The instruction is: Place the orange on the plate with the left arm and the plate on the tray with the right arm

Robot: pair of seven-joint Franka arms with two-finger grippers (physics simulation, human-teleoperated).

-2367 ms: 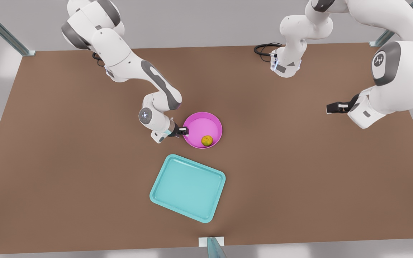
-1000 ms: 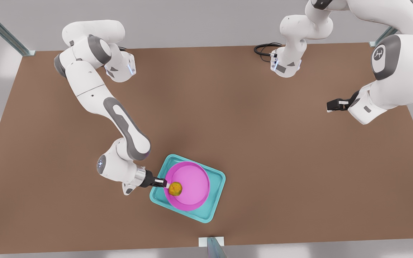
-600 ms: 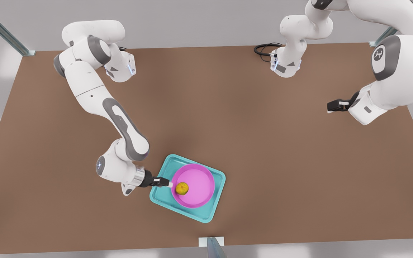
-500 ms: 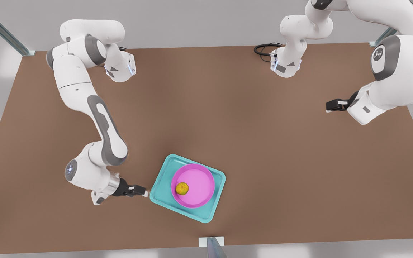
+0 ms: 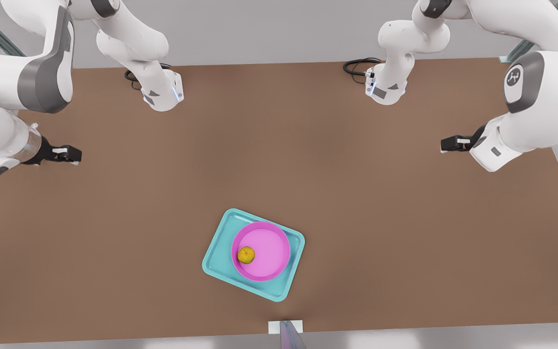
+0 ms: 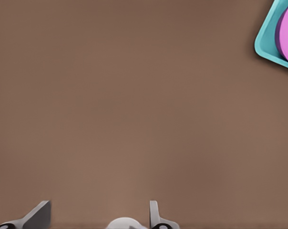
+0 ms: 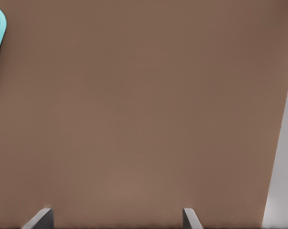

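Right gripper (image 5: pixel 76 155) back from tray (image 5: pixel 215 258), apart; left gripper (image 5: pixel 444 144) aside, apart too

Simulated lab: bare brown table (image 5: pixel 279 145)

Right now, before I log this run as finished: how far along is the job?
Done: the orange lies on the plate, and the plate sits on the tray. In hand: nothing; the left gripper and the right gripper hover far from the tray, fingers open. Left: nothing that I can see.
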